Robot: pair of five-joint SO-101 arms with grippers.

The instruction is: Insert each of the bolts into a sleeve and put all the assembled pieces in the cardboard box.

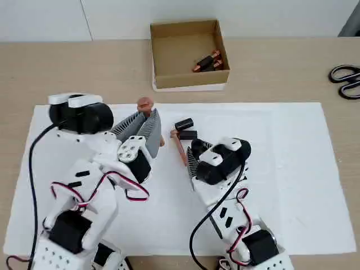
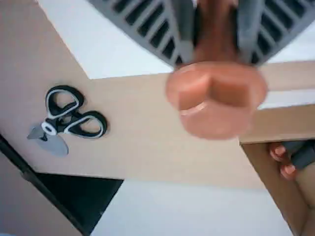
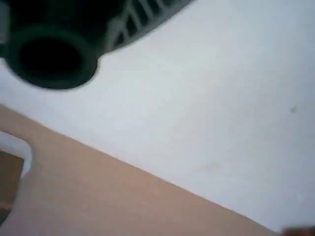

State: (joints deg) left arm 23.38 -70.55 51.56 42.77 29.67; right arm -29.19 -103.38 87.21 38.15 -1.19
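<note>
Bolt (image 1: 145,104) of copper colour sits clenched in the left gripper (image 1: 146,114) near the white mat's (image 1: 292,169) far edge, the right gripper (image 1: 191,149) grasps a black sleeve (image 3: 49,56) mid-mat, and finished pieces (image 1: 208,62) lie inside the cardboard box (image 1: 169,50) at the bench's (image 1: 270,67) far edge.

This looks like a robotics lab bench. The left arm (image 1: 84,169) and the right arm (image 1: 225,169), 2 small white units with bare motor housings and loose red and black wiring (image 1: 128,185), stand side by side at a pale wood-grain surface (image 1: 270,67). A white sheet (image 1: 292,185) covers its middle. Black-handled scissors (image 1: 344,81) and a cardboard box (image 1: 191,79) lie on it, before a plain white wall (image 1: 112,17).
</note>
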